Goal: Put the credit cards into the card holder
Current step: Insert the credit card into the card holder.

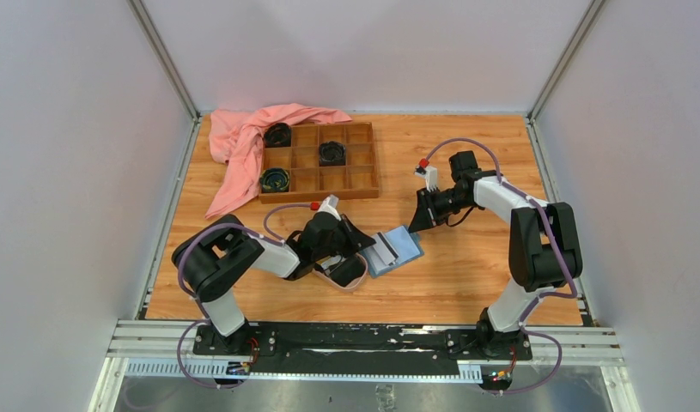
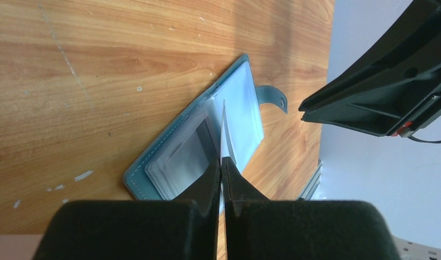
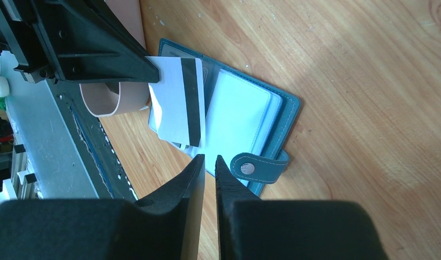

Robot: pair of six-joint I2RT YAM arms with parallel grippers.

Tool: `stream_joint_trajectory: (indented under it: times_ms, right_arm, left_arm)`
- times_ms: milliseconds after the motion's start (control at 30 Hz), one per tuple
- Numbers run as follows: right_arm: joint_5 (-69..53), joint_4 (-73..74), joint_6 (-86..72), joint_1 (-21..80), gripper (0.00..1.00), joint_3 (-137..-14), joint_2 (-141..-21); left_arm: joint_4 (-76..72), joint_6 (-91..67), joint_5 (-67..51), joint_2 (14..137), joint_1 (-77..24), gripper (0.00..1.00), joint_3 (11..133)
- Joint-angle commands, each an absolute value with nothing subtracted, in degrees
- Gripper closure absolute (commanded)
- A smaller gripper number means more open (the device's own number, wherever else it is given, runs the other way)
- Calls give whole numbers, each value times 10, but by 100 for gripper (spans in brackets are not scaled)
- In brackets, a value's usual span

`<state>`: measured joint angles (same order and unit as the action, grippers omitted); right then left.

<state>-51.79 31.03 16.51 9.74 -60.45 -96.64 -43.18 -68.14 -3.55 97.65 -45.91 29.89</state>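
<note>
We see the left gripper clamped tight on a pale grey-white credit card with a black stripe, its fingers pinching one long edge near a corner. From the left wrist view the card is edge-on, a thin line standing out past the fingertips. It hangs over the open card holder, above the pale inner pockets, and we cannot tell whether its free end touches a slot.

The card holder lies flat and spread open on the wooden table, near the middle and just right of the pink dish. Its snap tab sticks out on the side facing the right gripper.

That right gripper hovers just beyond the card holder's far-right edge, tilted down toward it. Its jaws stand a narrow slit apart with nothing between them.

Farther back and to the left sits the brown compartment tray with dark round items in some cells, and a pink cloth is draped over its far-left corner.
</note>
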Motion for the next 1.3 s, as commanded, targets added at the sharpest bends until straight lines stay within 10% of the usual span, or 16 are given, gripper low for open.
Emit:
stream_joint_trajectory:
  times_ms: [0, 1267]
  right_arm:
    - [-509, 311, 159, 105, 84, -604, -971]
    - [-513, 306, 149, 113, 84, -603, -968]
  left_arm:
    - [-430, -694, -18, 1000, -469, 100, 308]
    - [-271, -760, -82, 1038, -479, 99, 374]
